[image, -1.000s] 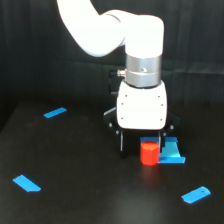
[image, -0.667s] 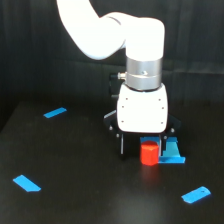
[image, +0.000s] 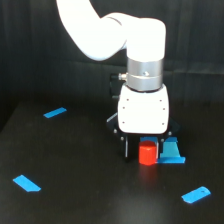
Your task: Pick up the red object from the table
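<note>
The red object [image: 146, 154], a small stubby red-orange block, stands on the black table [image: 75, 200] just below the white gripper body. My gripper [image: 143, 150] is lowered around it, with its dark fingers [image: 126, 148] on either side of the block. A gap shows between the left finger and the block, so the jaws stand open. The right finger is mostly hidden between the red block and a blue piece.
A blue irregular piece [image: 170, 152] lies right beside the red block on the exterior view's right. Flat blue strips lie at the far left [image: 55, 112], near left [image: 26, 183] and near right [image: 196, 195]. A dark curtain hangs behind.
</note>
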